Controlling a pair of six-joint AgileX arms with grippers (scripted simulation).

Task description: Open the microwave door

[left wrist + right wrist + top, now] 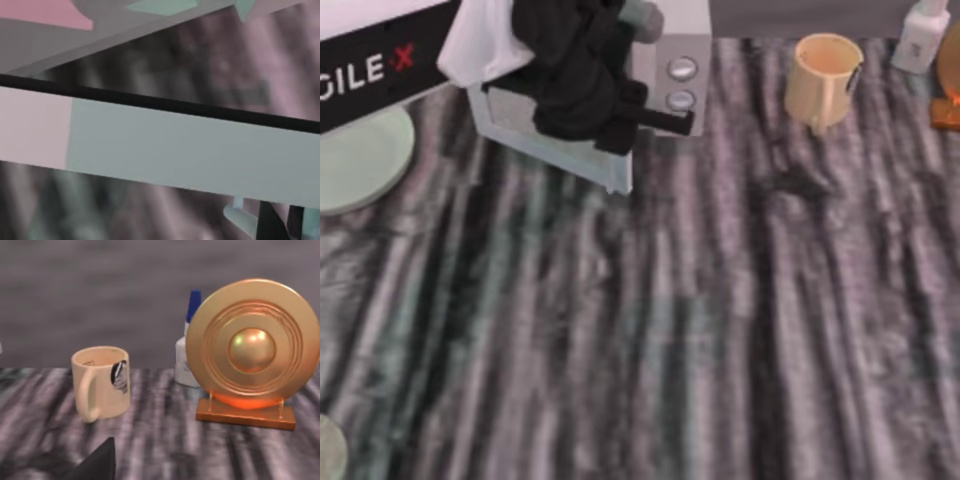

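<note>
The microwave point(670, 60) sat at the far edge of the table point(720, 330), left of centre in the top view, its two round knobs point(681, 84) facing the camera. The microwave door point(555, 150) was already swung partway out — its free edge stood clear of the knob panel and angled toward the table's near left, so a wedge of gap showed between door and body. The left gripper point(665, 120) hung over that opening, the dark arm covering most of the door's upper edge; whether its fingers were spread or closed on the door I could not tell. The left wrist view was filled by a pale edge-on panel point(190, 150) (most likely the door) with a patch of pink interior point(45, 12) beyond it. By my reading the job was well begun but not finished — the door still needed a wider swing. The right arm was parked, its camera facing a cream mug point(102, 382) and a gold disc ornament point(252, 352).
</note>
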